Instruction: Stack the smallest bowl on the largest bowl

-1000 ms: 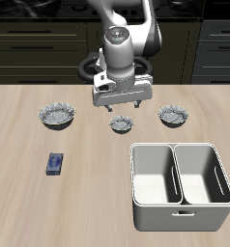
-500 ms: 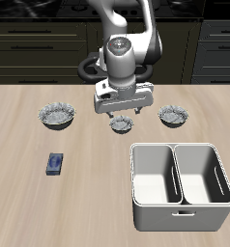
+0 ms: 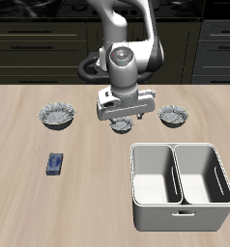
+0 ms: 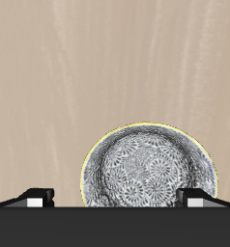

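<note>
— Where's the smallest bowl (image 3: 121,123)?
— Sitting on the desk (image 3: 88,183) between the other two, the largest bowl (image 3: 57,116) well apart.
— And the fingers (image 3: 123,117)?
— Hanging spread wide on either side of it, gripping nothing.

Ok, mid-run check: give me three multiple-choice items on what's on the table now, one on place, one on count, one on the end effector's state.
1. Where is the end effector?
A. Over the smallest bowl
B. Over the white bin
C. Beside the blue card

2. How many patterned bowls are on the table?
A. One
B. Three
C. Five

3. What state is the end effector in?
A. Shut on a bowl
B. Open, holding nothing
C. Carrying the card

Answers: 1 A, it hangs right above the middle bowl. 2 B, the largest bowl, the smallest and the medium bowl. 3 B, the wrist view shows the fingers apart, with the bowl on the table.
</note>
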{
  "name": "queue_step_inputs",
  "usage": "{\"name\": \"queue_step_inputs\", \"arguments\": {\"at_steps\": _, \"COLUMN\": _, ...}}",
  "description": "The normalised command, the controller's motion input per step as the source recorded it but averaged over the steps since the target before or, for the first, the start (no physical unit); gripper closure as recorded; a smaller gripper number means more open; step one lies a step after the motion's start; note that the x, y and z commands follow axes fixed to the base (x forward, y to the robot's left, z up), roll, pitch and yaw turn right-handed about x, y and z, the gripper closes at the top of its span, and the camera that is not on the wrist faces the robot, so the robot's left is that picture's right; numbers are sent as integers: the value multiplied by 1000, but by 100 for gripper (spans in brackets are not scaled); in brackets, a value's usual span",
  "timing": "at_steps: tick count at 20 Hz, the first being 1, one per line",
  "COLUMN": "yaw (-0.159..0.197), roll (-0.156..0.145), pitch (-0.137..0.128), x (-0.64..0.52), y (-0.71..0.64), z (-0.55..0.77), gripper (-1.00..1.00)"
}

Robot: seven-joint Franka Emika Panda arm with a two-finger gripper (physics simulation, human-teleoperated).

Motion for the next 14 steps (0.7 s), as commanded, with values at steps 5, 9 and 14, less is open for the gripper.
{"name": "queue_step_inputs", "arguments": {"at_steps": 5, "yaw": 22, "roll": 13, "pitch": 45, "x": -8, "y": 15, "z": -286, "gripper": -100}}
{"name": "queue_step_inputs", "arguments": {"at_steps": 9, "yaw": 31, "roll": 40, "pitch": 47, "x": 12, "y": -6, "z": -247, "gripper": -100}}
{"name": "queue_step_inputs", "arguments": {"at_steps": 14, "yaw": -8, "roll": 16, "pitch": 34, "x": -26, "y": -92, "z": -180, "gripper": 100}}
